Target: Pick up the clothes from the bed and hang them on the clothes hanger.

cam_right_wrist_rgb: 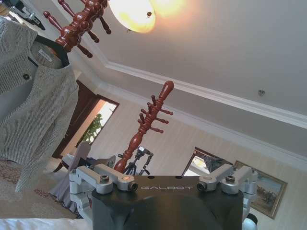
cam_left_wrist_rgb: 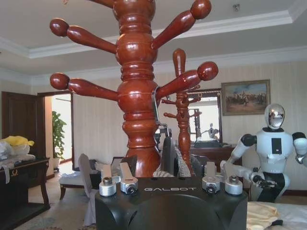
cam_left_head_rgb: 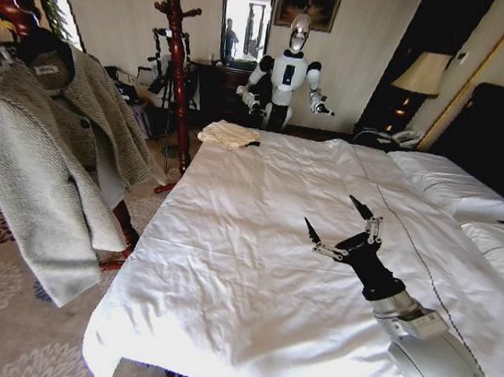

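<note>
One right hand (cam_left_head_rgb: 341, 228) reaches forward over the bed (cam_left_head_rgb: 250, 272), fingers spread wide, empty; the jacket (cam_left_head_rgb: 46, 161) hangs well off to its left.

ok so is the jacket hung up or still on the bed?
Hung up. The jacket hangs off a black hanger at the wooden coat stand, sleeves dangling, clear of the bed. The right tool hovers open over the duvet.

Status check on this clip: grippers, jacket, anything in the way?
Right gripper open, empty, above the bed. Left gripper near the coat stand. Jacket off the bed, hanging on the black hanger at left. Small cream cloth on the bed's far corner; nothing blocking.
</note>
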Robot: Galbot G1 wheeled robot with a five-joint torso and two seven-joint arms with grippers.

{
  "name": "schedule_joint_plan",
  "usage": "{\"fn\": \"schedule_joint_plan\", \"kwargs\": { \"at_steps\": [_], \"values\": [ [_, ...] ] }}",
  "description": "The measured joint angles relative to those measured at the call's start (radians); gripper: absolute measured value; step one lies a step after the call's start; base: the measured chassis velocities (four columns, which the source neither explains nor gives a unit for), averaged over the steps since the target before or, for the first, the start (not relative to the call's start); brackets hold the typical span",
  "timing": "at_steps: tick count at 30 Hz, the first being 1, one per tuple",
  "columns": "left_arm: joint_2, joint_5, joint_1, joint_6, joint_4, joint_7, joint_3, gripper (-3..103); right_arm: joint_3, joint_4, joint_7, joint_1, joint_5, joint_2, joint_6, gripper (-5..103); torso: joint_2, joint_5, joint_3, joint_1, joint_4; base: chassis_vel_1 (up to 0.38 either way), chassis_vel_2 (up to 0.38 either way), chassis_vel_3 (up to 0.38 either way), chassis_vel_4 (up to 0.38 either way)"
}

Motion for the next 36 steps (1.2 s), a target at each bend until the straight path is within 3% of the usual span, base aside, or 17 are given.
{"fn": "schedule_joint_plan", "kwargs": {
  "at_steps": [4, 7, 9, 10, 12, 13, 15, 17, 18, 20, 22, 23, 26, 29, 32, 34, 36],
  "values": [
    [-0.042, -0.006, 0.006, -0.083, -0.073, -0.006, -0.009, 87, 0.000, 0.002, 0.013, -0.002, 0.003, 0.020, 0.000, 100, 0.000, -0.0002, 0.000, 0.000, 0.0000, 0.000, 0.000, 0.000, 0.000],
    [-0.058, -0.007, 0.014, -0.118, -0.106, -0.009, -0.012, 92, 0.002, 0.007, 0.036, -0.004, 0.015, 0.036, -0.004, 100, 0.000, -0.0001, 0.000, 0.000, -0.0001, 0.000, 0.000, 0.000, 0.000],
    [-0.114, -0.007, 0.082, -0.151, -0.198, -0.018, -0.039, 99, 0.003, 0.020, 0.118, -0.015, 0.062, 0.081, -0.020, 100, 0.000, 0.0001, 0.000, 0.000, -0.0002, 0.000, 0.000, 0.000, 0.000],
    [-0.114, -0.007, 0.082, -0.151, -0.198, -0.018, -0.039, 99, 0.003, 0.020, 0.118, -0.015, 0.062, 0.081, -0.020, 100, 0.000, 0.0001, 0.000, 0.000, -0.0002, 0.000, 0.000, 0.000, 0.000],
    [-0.191, 0.059, 0.198, -0.185, -0.288, -0.017, -0.045, 100, -0.002, 0.024, 0.223, -0.029, 0.100, 0.139, -0.052, 100, 0.000, 0.0000, 0.000, 0.000, -0.0002, 0.000, 0.000, 0.000, 0.000],
    [-0.191, 0.059, 0.198, -0.185, -0.288, -0.017, -0.045, 100, -0.002, 0.024, 0.223, -0.029, 0.100, 0.139, -0.052, 100, 0.000, 0.0000, 0.000, 0.000, -0.0002, 0.000, 0.000, 0.000, 0.000],
    [-0.288, 0.225, 0.326, -0.282, -0.353, 0.001, 0.006, 100, 0.001, 0.002, 0.255, -0.034, 0.093, 0.193, -0.050, 100, 0.000, -0.0002, 0.000, 0.000, 0.0000, 0.000, 0.000, 0.000, 0.000],
    [-0.405, 0.395, 0.413, -0.328, -0.393, 0.028, 0.082, 100, -0.001, -0.018, 0.277, -0.050, 0.068, 0.246, -0.032, 100, 0.000, 0.0001, 0.000, 0.000, 0.0002, 0.000, 0.000, 0.000, 0.000],
    [-0.405, 0.395, 0.413, -0.328, -0.393, 0.028, 0.082, 100, -0.001, -0.018, 0.277, -0.050, 0.068, 0.246, -0.032, 100, 0.000, 0.0001, 0.000, 0.000, 0.0002, 0.000, 0.000, 0.000, 0.000],
    [-0.524, 0.506, 0.477, -0.362, -0.422, 0.054, 0.152, 100, -0.013, -0.031, 0.298, -0.077, 0.043, 0.291, -0.017, 100, 0.000, -0.0005, 0.000, 0.000, -0.0002, 0.000, 0.000, 0.000, 0.000],
    [-0.674, 0.663, 0.562, -0.419, -0.444, 0.120, 0.243, 100, -0.033, -0.051, 0.318, -0.112, -0.022, 0.351, -0.003, 100, 0.000, 0.0000, 0.000, 0.000, 0.0002, 0.000, 0.000, 0.000, 0.000],
    [-0.674, 0.663, 0.562, -0.419, -0.444, 0.120, 0.243, 100, -0.033, -0.051, 0.318, -0.112, -0.022, 0.351, -0.003, 100, 0.000, 0.0000, 0.000, 0.000, 0.0002, 0.000, 0.000, 0.000, 0.000],
    [-0.794, 0.835, 0.631, -0.485, -0.442, 0.210, 0.340, 100, -0.068, -0.063, 0.330, -0.161, -0.106, 0.419, 0.007, 100, 0.000, 0.0003, 0.000, 0.000, -0.0002, 0.000, 0.000, 0.000, 0.000],
    [-0.855, 0.908, 0.662, -0.514, -0.429, 0.251, 0.394, 100, -0.110, -0.066, 0.341, -0.205, -0.142, 0.429, 0.009, 100, 0.000, 0.0001, 0.000, 0.000, -0.0003, 0.000, 0.000, 0.000, 0.000],
    [-0.925, 1.009, 0.698, -0.589, -0.379, 0.319, 0.479, 100, -0.151, -0.073, 0.358, -0.259, -0.152, 0.424, -0.005, 100, 0.000, 0.0001, 0.000, 0.000, -0.0001, 0.000, 0.000, 0.000, 0.000],
    [-0.933, 1.017, 0.703, -0.609, -0.366, 0.336, 0.493, 100, -0.155, -0.073, 0.362, -0.269, -0.137, 0.422, -0.014, 100, 0.000, 0.0000, 0.000, 0.000, -0.0001, 0.000, 0.000, 0.000, 0.000],
    [-0.942, 1.012, 0.712, -0.668, -0.324, 0.380, 0.532, 100, -0.159, -0.064, 0.367, -0.288, -0.069, 0.412, -0.035, 100, 0.000, 0.0001, 0.000, 0.000, -0.0001, 0.000, 0.000, 0.000, 0.000]
  ]
}}
